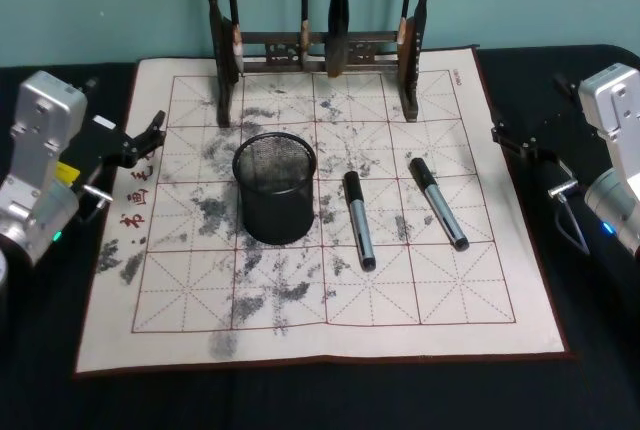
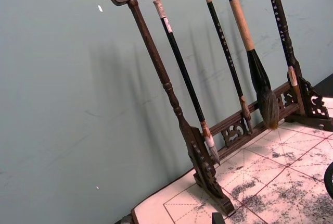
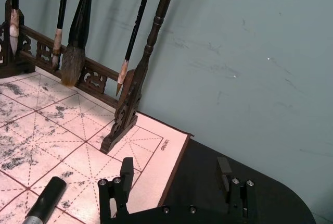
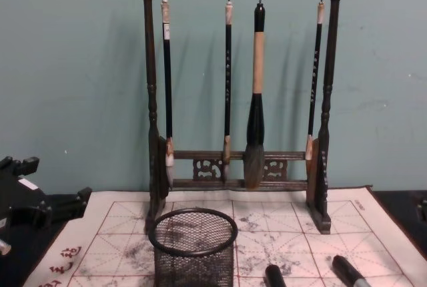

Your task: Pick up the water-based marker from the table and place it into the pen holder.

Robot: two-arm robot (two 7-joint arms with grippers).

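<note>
Lying at 3 o'clock of round black wire-mesh pen holder [image 1: 275, 190]: two black-and-grey markers [image 1: 358, 220] [image 1: 438, 203].
Left gripper [image 1: 153, 137], right gripper [image 3: 175, 169]: parked (jaws apart).

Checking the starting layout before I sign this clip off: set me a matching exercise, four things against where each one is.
1. pen holder
2. brush rack
3. nearer marker
4. right gripper

A. at the mat's right edge, jaws open
B. lying flat on the mat, right of the pen holder
C. standing along the mat's far edge
D. upright, just left of the mat's middle

Pairs: 1-D, 2-C, 3-B, 4-A.
</note>
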